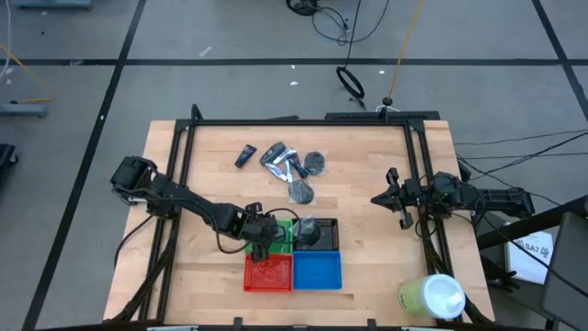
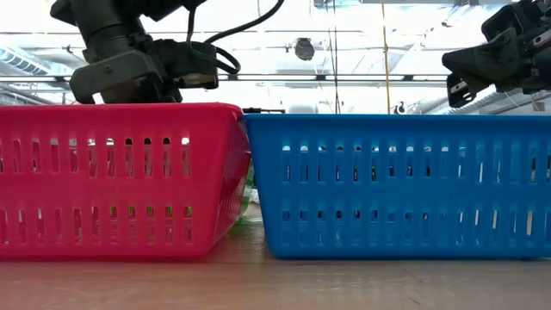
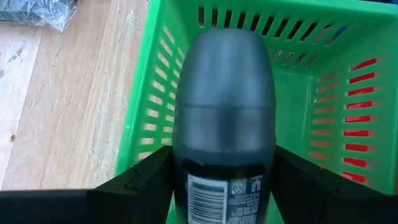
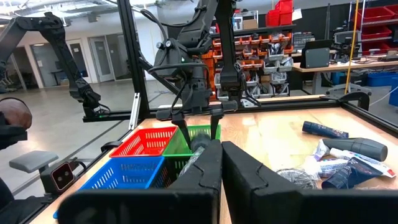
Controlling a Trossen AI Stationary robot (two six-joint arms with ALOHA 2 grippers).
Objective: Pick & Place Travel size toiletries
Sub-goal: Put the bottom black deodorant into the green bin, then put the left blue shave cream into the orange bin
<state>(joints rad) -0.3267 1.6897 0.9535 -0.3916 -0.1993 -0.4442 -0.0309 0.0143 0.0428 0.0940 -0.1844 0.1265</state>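
Observation:
My left gripper [image 1: 276, 237] hangs over the green tray [image 3: 323, 37], pointing steeply down, shut on a dark grey roll-on bottle [image 3: 224, 93]. The right wrist view shows the same bottle [image 4: 200, 147] between those fingers, just above the tray [image 4: 186, 140]. One dark wrapped toiletry lies in the black tray. The other toiletries lie on the wood at the far middle: a dark blue tube [image 1: 245, 155], a heap of tubes in clear wrap [image 1: 278, 162] and two dark mesh puffs [image 1: 314, 163] [image 1: 300, 191]. My right gripper [image 1: 384, 198] waits shut at the table's right side, holding nothing. My left gripper pinches the bottle's lower body [image 3: 186, 186], one finger [image 3: 143, 186] on each side. The fingers come from above, slanting down, and lie along the bottle. Its rounded cap end [image 3: 224, 56] points down into the green tray. I cannot tell whether it touches the tray's floor.
Four square trays stand close together near the front: green, black [image 1: 329, 241], red [image 1: 266, 272] and blue [image 1: 317, 269]. A big pale green cylinder with a white top [image 1: 432, 296] stands at the front right corner. A black frame [image 1: 303, 121] rims the table.

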